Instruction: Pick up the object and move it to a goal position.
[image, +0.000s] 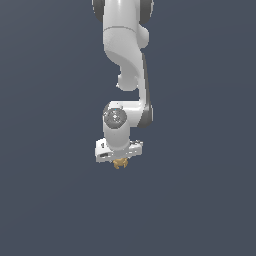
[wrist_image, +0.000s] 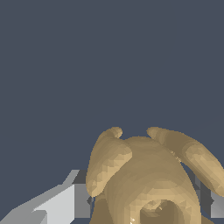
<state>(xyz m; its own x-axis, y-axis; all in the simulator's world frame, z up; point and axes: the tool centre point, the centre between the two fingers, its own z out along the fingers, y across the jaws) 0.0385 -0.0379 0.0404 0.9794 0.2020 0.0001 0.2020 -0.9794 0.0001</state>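
Both views show the hand (image: 119, 161) gripping the object (wrist_image: 148, 179)

A flat, dark slate-blue backdrop (image: 45, 200) fills both views. It is evenly lit. No furniture shows.

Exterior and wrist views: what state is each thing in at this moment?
claw: pointing down, shut on the object
object: tan-gold and lobed, gripped between the fingers, fills much of the wrist view
arm: reaching down from the top of the exterior view
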